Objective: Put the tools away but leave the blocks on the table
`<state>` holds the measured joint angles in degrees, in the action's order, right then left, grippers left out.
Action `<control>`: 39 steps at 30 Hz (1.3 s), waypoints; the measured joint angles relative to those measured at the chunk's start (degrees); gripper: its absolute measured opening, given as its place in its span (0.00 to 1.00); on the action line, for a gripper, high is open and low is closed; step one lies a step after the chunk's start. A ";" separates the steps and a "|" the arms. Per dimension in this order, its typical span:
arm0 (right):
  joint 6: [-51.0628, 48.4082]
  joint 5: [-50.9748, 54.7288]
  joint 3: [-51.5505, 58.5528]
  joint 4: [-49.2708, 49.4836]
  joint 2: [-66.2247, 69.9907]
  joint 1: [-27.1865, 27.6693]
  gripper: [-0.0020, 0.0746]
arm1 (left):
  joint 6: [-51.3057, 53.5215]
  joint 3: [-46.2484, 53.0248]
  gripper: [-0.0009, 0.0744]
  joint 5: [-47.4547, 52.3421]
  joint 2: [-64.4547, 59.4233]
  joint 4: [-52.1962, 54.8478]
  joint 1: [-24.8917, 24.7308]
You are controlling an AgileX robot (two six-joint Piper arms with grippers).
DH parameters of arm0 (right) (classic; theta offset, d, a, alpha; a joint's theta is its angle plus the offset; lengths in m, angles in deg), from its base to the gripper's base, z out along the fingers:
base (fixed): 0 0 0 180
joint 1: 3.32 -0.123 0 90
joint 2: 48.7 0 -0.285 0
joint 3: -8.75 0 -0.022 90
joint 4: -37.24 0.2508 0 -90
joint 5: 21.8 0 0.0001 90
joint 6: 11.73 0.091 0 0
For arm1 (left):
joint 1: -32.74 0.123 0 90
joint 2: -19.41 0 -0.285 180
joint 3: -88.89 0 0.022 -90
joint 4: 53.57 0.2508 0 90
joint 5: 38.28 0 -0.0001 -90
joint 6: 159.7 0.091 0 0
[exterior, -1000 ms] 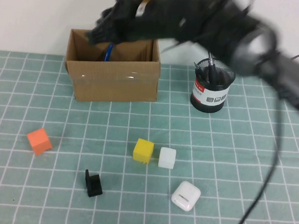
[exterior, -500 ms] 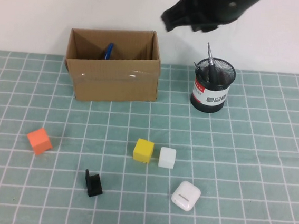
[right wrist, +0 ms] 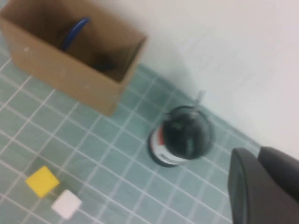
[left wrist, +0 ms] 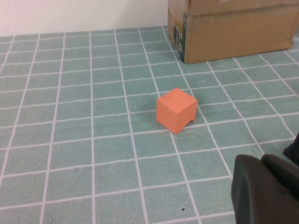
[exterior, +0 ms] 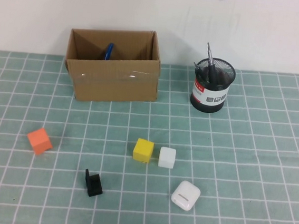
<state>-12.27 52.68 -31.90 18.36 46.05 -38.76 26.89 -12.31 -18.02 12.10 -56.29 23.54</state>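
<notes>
L gripper [left wrist: 266, 186] shut, empty | R gripper [right wrist: 264, 186] shut, empty

The box wall [exterior: 113, 79] hides most of the, seemingly, blue-handled pliers [exterior: 109, 50].

Little of the robot shows. The left gripper [left wrist: 267, 189] appears in its wrist view as two matte black, rounded finger pads pressed side by side, smooth and unmarked, with a soft seam between them. The right gripper [right wrist: 264, 186] looks the same in its own wrist view: dark charcoal, blunt-edged pads with rounded corners, without visible screws, cables or lettering.
</notes>
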 joint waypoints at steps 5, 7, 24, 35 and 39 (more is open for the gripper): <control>0.10 -6.22 17.91 -0.26 -12.90 3.11 0.02 | 0.00 0.00 0.01 0.00 0.00 0.00 0.00; 0.10 -13.10 27.90 -0.12 -18.55 5.70 0.02 | 0.00 0.00 0.01 0.00 0.00 0.00 0.00; 0.99 -87.08 115.44 18.88 -70.54 35.52 0.02 | 0.00 0.00 0.01 0.00 0.00 0.00 0.00; -0.37 -64.31 119.57 21.41 -87.92 38.31 0.02 | 0.00 0.00 0.01 0.00 0.00 0.00 0.00; -0.37 -57.12 119.57 18.88 -88.81 38.31 0.02 | 0.00 0.00 0.01 0.10 0.00 0.00 0.00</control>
<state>-12.64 -4.44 87.67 37.24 -42.75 -0.45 26.89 -12.31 -17.92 12.10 -56.29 23.54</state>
